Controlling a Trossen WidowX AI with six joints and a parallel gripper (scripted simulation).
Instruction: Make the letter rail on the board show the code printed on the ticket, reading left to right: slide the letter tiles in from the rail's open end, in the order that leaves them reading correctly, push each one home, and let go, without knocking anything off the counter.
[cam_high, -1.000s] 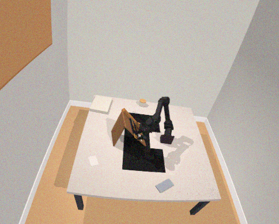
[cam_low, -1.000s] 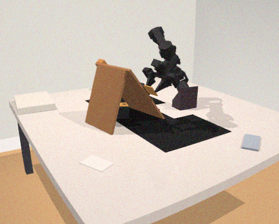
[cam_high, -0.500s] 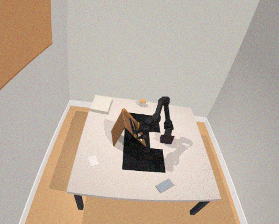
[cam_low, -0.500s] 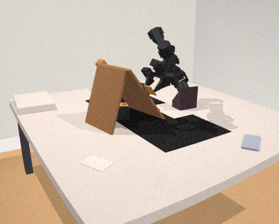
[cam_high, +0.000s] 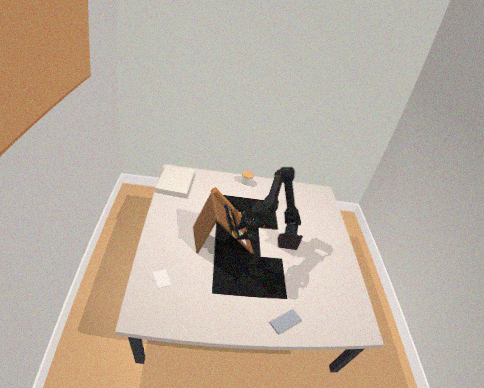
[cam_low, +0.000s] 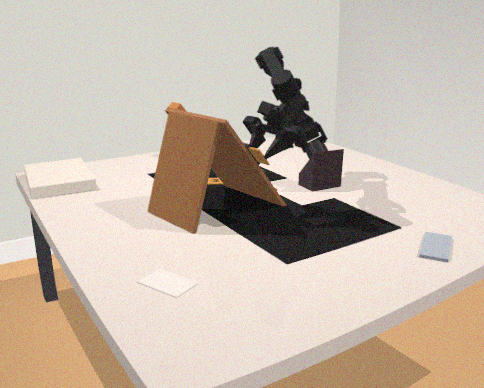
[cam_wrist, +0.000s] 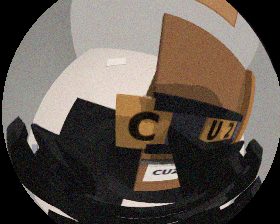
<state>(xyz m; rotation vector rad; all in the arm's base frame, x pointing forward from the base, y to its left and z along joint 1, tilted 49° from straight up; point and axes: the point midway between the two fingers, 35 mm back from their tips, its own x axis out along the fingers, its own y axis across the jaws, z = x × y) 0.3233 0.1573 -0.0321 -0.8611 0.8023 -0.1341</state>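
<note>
The slanted wooden board (cam_wrist: 200, 55) (cam_low: 180, 165) carries a dark letter rail (cam_wrist: 197, 106). Tiles U (cam_wrist: 214, 131) and 2 (or Z) (cam_wrist: 229, 130) sit side by side toward its right end in the wrist view. The ticket (cam_wrist: 159, 172) lower on the board reads CU and a last character like 2 or Z, partly covered by a finger. My gripper (cam_wrist: 142, 126) (cam_low: 259, 152) is shut on the C tile (cam_wrist: 143, 126) (cam_low: 259, 156). The C is upright, at the rail's left end, with a gap to the U. Whether it is inside the rail I cannot tell.
A black mat (cam_high: 245, 280) (cam_low: 310, 235) lies under the board. A pale box (cam_high: 176, 181) (cam_low: 60, 175), an orange-topped jar (cam_high: 247, 176), a white card (cam_high: 161, 278) (cam_low: 168, 283) and a blue-grey block (cam_high: 285, 321) (cam_low: 436, 246) stand or lie around the counter.
</note>
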